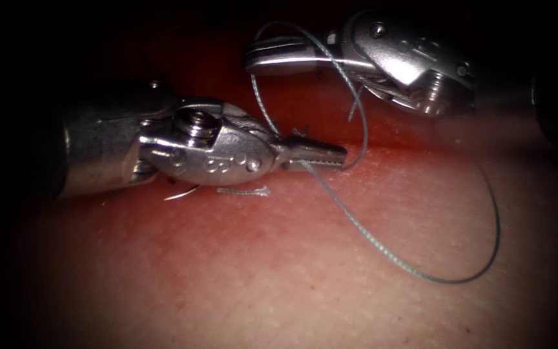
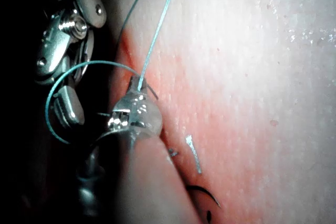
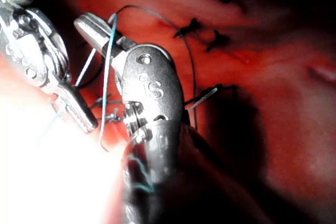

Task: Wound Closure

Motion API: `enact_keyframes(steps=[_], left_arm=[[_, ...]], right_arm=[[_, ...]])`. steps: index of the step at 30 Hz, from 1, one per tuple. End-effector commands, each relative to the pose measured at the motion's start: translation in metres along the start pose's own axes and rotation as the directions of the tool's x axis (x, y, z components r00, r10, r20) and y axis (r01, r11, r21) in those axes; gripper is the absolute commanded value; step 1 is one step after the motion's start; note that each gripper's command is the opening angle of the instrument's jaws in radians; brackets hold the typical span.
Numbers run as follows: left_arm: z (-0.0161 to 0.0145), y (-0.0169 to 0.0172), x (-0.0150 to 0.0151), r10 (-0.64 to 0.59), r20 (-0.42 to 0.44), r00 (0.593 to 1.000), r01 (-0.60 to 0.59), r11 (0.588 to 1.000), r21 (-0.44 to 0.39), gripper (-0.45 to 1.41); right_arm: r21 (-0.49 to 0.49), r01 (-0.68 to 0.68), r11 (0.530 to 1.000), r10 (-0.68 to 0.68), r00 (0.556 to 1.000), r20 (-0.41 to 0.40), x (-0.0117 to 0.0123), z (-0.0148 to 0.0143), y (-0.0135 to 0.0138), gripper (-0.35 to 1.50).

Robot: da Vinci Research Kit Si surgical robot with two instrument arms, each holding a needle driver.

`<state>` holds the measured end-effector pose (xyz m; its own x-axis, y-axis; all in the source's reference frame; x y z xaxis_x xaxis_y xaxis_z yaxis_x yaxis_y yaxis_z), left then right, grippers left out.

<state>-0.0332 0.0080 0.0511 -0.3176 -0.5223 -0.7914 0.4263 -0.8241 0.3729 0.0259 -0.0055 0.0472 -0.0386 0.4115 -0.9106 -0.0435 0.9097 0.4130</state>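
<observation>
My left tool (image 1: 318, 155) lies low over the tissue (image 1: 305, 278) with its jaws shut on the blue-grey thread (image 1: 382, 249) near its tip (image 2: 137, 85). From there the thread sweeps out to the right in a wide loop. Another turn of thread arcs over my right tool (image 1: 272, 57), which reaches in from the upper right, jaws shut and nothing seen between them (image 3: 97, 30). A small knot (image 1: 298, 132) sits just behind the left jaws. Under the left tool a thin curved sliver (image 1: 182, 192), possibly the needle, rests on the tissue, held by neither tool.
A short cut piece of thread (image 1: 243, 190) lies on the tissue below the left tool. Dark earlier stitches (image 3: 191, 27) cross the cut beyond the right tool. Red fluid stains the tissue along the cut (image 2: 131, 51).
</observation>
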Motion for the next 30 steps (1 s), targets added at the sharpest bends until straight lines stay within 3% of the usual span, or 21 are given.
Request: enact_keyframes(steps=[1, 4, 10, 11, 14, 17, 19, 20, 25, 30], left_arm=[[0.0007, -0.0005, -0.0002, 0.006, -0.001, 1.000, -0.006, 1.000, 0.002, -0.45], [0.0010, -0.0005, 0.0003, 0.009, -0.002, 1.000, -0.009, 1.000, -0.006, -0.45], [0.0014, -0.0006, 0.0021, 0.019, 0.002, 1.000, -0.019, 1.000, -0.015, -0.45], [0.0014, -0.0006, 0.0024, 0.025, 0.010, 1.000, -0.025, 1.000, -0.015, -0.45], [0.0013, -0.0005, 0.0029, 0.049, 0.024, 0.998, -0.049, 0.999, -0.016, -0.45], [0.0009, -0.0002, 0.0036, 0.091, 0.059, 0.994, -0.090, 0.996, -0.025, -0.45], [0.0004, 0.0002, 0.0041, 0.126, 0.084, 0.988, -0.125, 0.992, -0.021, -0.45], [0.0004, 0.0002, 0.0041, 0.126, 0.084, 0.988, -0.125, 0.992, -0.021, -0.45], [-0.0012, 0.0003, 0.0047, 0.144, 0.122, 0.982, -0.148, 0.989, 0.026, -0.45], [-0.0029, 0.0001, 0.0044, 0.161, 0.191, 0.968, -0.180, 0.980, 0.086, -0.45]], right_arm=[[-0.002, -0.002, 1.000, 0.002, 1.000, -0.010, -0.0003, 0.0011, 0.0005, -0.35], [-0.007, -0.005, 1.000, 0.004, 1.000, -0.016, -0.0006, 0.0018, 0.0005, -0.35], [-0.104, -0.003, 0.995, 0.008, 0.999, 0.049, -0.0015, 0.0038, 0.0011, 1.16], [-0.124, 0.005, 0.992, 0.005, 0.997, 0.074, -0.0016, 0.0040, 0.0013, 1.25], [-0.151, 0.026, 0.988, -0.010, 0.994, 0.110, -0.0018, 0.0040, 0.0016, 1.28], [-0.162, 0.069, 0.984, -0.037, 0.981, 0.193, -0.0021, 0.0038, 0.0017, 1.30], [-0.147, 0.080, 0.986, -0.033, 0.955, 0.295, -0.0028, 0.0033, 0.0015, 1.30], [-0.147, 0.080, 0.986, -0.033, 0.955, 0.295, -0.0028, 0.0033, 0.0015, 1.30], [-0.042, 0.080, 0.996, -0.055, 0.907, 0.417, -0.0045, 0.0029, 0.0002, 1.28], [0.079, 0.064, 0.995, -0.094, 0.881, 0.463, -0.0060, 0.0025, -0.0013, 1.23]])
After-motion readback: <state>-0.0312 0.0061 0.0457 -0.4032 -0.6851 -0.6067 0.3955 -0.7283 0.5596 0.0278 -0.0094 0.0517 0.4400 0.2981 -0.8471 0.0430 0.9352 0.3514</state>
